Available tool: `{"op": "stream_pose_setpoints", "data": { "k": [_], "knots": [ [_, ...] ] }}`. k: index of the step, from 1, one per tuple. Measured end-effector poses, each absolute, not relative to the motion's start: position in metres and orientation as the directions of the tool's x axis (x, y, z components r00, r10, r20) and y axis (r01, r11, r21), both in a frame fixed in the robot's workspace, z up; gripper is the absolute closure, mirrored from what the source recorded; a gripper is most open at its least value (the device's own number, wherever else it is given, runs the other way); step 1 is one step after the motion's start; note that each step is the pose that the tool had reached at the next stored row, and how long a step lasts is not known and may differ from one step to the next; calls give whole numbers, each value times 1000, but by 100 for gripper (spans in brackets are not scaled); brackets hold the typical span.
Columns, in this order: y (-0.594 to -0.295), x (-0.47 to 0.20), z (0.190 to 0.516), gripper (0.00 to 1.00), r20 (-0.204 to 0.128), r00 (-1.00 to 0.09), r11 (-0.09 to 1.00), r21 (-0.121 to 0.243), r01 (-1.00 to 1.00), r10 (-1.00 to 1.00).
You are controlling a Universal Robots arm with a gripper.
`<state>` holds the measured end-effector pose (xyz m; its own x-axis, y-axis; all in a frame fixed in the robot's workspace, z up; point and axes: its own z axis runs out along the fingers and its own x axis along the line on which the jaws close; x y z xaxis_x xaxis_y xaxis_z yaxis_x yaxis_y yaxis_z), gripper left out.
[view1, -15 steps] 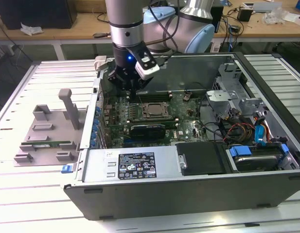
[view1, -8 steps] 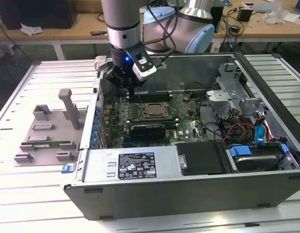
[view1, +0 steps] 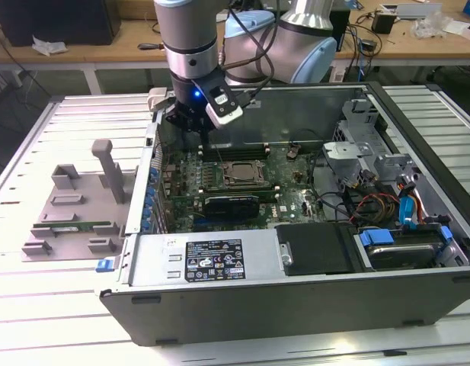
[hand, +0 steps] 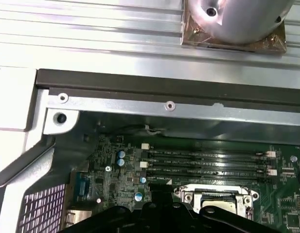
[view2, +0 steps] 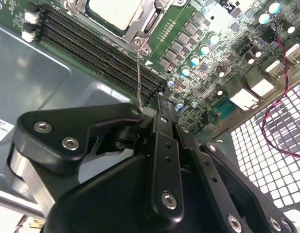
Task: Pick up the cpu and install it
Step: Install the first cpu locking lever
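The cpu (view2: 111,12) shows its pale silver top inside the dark metal socket frame (view2: 140,26) on the green motherboard. That socket (view1: 238,174) lies mid-board in the exterior view. My gripper (view2: 162,104) is shut, its black fingers pressed together just above the memory slots (view2: 91,43), a short way off the socket. A thin metal lever rod (view2: 138,73) runs from the socket corner to my fingertips; I cannot tell whether it touches them. In the exterior view my gripper (view1: 190,128) hangs over the board's back corner toward that view's left.
The open computer case (view1: 295,293) holds a power supply (view1: 212,259), a drive cage (view1: 356,152) and loose cables (view1: 379,206). The case's rear wall (hand: 164,104) stands close by. A grey fixture tray (view1: 75,206) with a green memory stick (view1: 75,226) lies outside the case.
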<state>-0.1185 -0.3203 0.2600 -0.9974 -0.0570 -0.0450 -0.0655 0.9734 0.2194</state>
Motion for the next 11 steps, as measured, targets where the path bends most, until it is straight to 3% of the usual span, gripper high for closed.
{"op": "stream_pose_setpoints", "data": {
  "k": [3, 11],
  "knots": [
    [-320, -118, 258, 89, -46, -997, 968, 241, -65, -56],
    [-321, -101, 256, 89, -42, -998, 968, 243, -64, -56]
  ]
}}
